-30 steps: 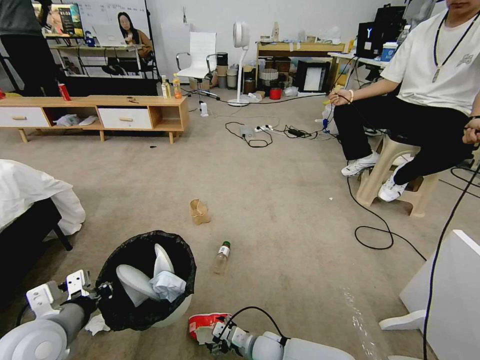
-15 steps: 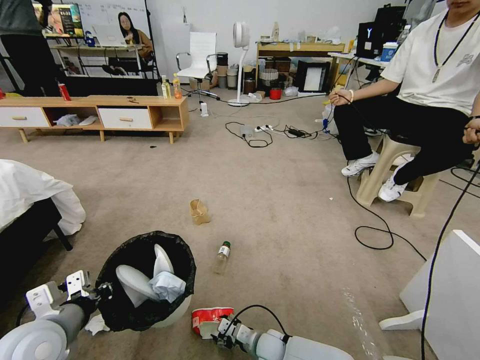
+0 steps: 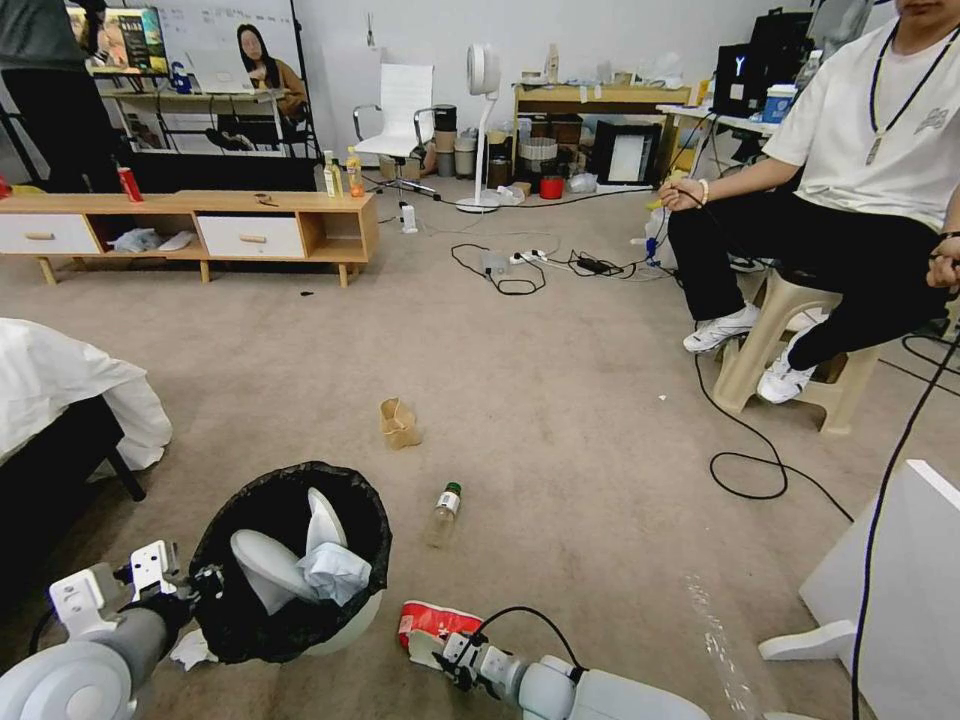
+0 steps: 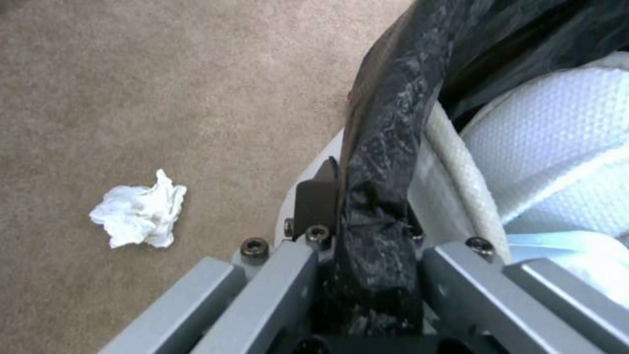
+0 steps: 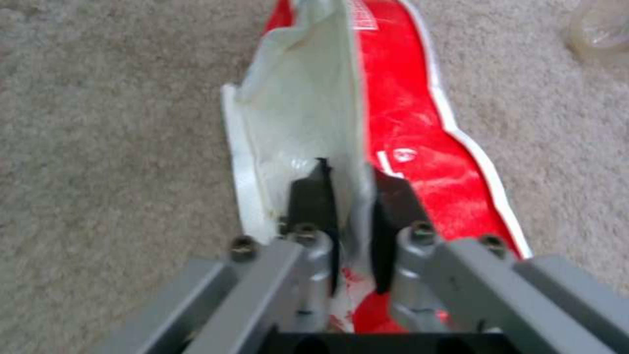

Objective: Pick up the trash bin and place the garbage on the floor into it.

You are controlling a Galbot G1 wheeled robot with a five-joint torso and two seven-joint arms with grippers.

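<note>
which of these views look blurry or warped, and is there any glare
Head view: wide-angle warp, the cabinet tilts near the edge; otherwise sharp, with even indoor light and no glare. Right wrist view: soft throughout, the red-and-white wrapper in the right tool is blurred, as is the carpet. Left wrist view: slightly soft, though the trash bin bag's crinkles and the tissue read clearly.
</note>
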